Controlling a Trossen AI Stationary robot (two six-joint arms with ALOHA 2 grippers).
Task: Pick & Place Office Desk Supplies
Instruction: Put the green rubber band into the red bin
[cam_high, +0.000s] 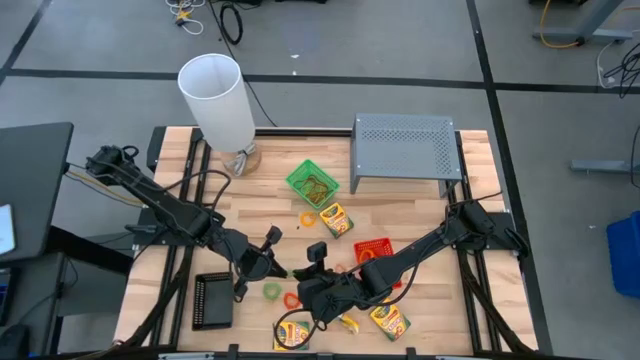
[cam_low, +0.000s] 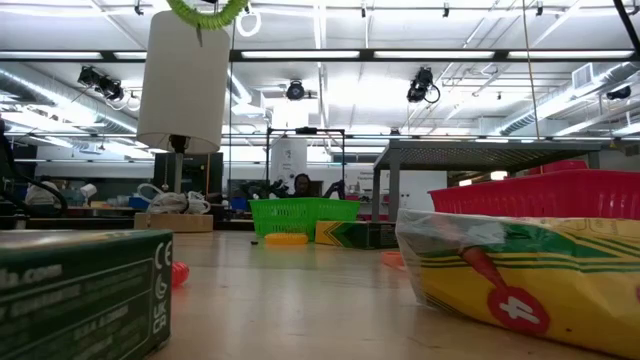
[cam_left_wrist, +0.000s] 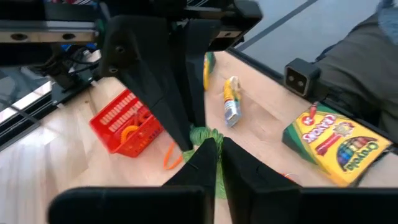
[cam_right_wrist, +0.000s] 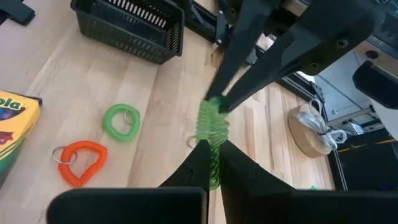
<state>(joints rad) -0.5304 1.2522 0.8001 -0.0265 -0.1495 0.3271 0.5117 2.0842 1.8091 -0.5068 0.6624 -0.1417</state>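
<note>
A green coiled loop band (cam_right_wrist: 212, 127) hangs in the air between my two grippers, above the table's near middle; the low view shows it at the top (cam_low: 205, 12). My left gripper (cam_left_wrist: 217, 142) and my right gripper (cam_right_wrist: 213, 144) meet tip to tip, each shut on the band. On the table below lie a second green loop band (cam_right_wrist: 122, 121) and an orange one (cam_right_wrist: 78, 163). The black tray (cam_high: 212, 300), red tray (cam_high: 375, 252) and green tray (cam_high: 312, 183) rest on the wood, with crayon boxes (cam_high: 336, 219) lying flat among them. My left gripper pinches one end of the green coil (cam_right_wrist: 216, 106) between its two fingertips, coming slanting down from the table's left. The coil is clear of the table. My right gripper pinches the coil's other end (cam_right_wrist: 213, 149) between its two fingertips, coming slanting down from the table's right, opposite the left fingers. The coil spans the short gap between the two grippers, off the table.
A tall white cylinder (cam_high: 218, 100) stands at the far left and a grey perforated riser (cam_high: 405, 150) at the far right. Two more crayon boxes (cam_high: 390, 320) (cam_high: 292, 335) lie near the front edge. An orange band (cam_left_wrist: 130, 132) sits in the red tray.
</note>
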